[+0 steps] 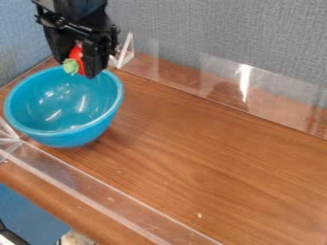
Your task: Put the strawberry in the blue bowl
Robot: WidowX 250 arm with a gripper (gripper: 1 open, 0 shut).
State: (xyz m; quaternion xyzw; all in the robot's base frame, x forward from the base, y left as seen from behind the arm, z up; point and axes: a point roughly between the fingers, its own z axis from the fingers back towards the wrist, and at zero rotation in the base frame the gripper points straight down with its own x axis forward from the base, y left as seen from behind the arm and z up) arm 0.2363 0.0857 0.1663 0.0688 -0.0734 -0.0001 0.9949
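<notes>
The blue bowl (pixel 61 108) sits at the left of the wooden table, round, glossy and with nothing inside. Above its far rim hangs my black gripper (pixel 78 59), pointing down. It is shut on the strawberry (pixel 75 63), a small red piece with its green cap showing at the left between the fingers. The strawberry is held just above the bowl's back edge, clear of the bowl.
A clear acrylic wall (pixel 243 81) runs along the far edge of the wooden table (pixel 205 153), and a low clear rail (pixel 76 196) lines the near edge. A grey fabric wall stands behind.
</notes>
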